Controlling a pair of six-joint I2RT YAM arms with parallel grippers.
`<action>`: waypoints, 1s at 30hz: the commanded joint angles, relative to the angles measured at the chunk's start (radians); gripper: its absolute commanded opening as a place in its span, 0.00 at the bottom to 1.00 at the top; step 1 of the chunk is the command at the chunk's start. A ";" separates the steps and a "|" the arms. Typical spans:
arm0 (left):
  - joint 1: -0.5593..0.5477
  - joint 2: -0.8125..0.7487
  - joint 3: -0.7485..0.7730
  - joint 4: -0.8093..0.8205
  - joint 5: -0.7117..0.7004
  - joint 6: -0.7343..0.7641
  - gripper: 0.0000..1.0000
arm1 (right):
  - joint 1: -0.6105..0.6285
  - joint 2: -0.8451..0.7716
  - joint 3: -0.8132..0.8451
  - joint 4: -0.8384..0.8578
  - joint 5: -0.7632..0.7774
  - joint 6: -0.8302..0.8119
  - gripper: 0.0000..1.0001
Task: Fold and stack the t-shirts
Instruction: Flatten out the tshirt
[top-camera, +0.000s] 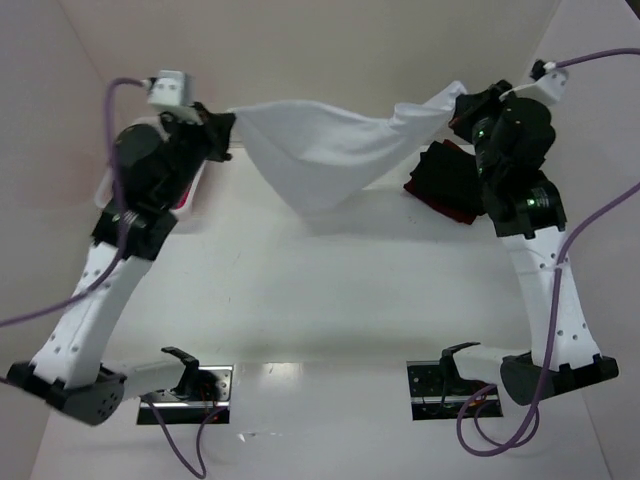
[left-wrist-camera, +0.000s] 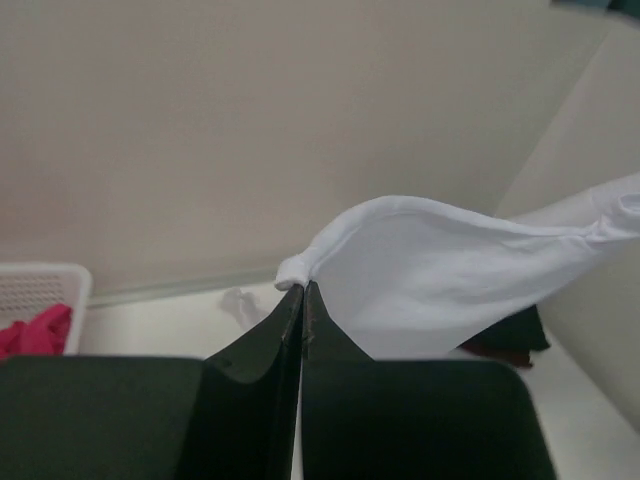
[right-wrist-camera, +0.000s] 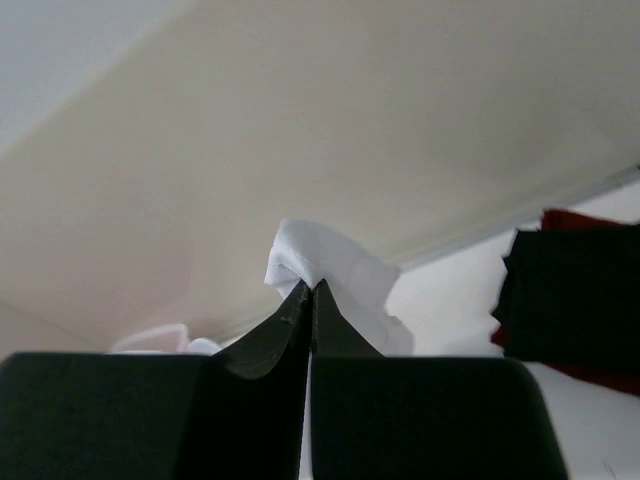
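A white t-shirt (top-camera: 330, 150) hangs stretched in the air between my two grippers, sagging in the middle above the table's far part. My left gripper (top-camera: 226, 130) is shut on its left corner; in the left wrist view the gripper (left-wrist-camera: 303, 287) pinches the white cloth (left-wrist-camera: 440, 265). My right gripper (top-camera: 458, 108) is shut on its right corner; in the right wrist view the gripper (right-wrist-camera: 309, 287) pinches a bunch of white cloth (right-wrist-camera: 325, 262). A folded black t-shirt (top-camera: 447, 178) lies on a dark red one (top-camera: 420, 190) at the far right.
A white mesh basket (left-wrist-camera: 40, 290) with pink-magenta cloth (left-wrist-camera: 35, 330) stands at the far left, mostly hidden behind my left arm in the top view, where a pink edge (top-camera: 188, 203) shows. White walls enclose the table on three sides.
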 joint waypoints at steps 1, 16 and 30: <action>-0.005 -0.163 0.010 -0.099 -0.153 0.008 0.00 | -0.008 -0.029 0.160 -0.019 -0.038 -0.025 0.00; -0.005 -0.513 0.013 -0.265 -0.115 -0.054 0.00 | -0.008 -0.370 0.180 -0.098 -0.207 0.001 0.00; 0.004 -0.545 -0.057 -0.278 -0.111 -0.071 0.00 | -0.008 -0.397 0.057 -0.170 -0.197 -0.004 0.00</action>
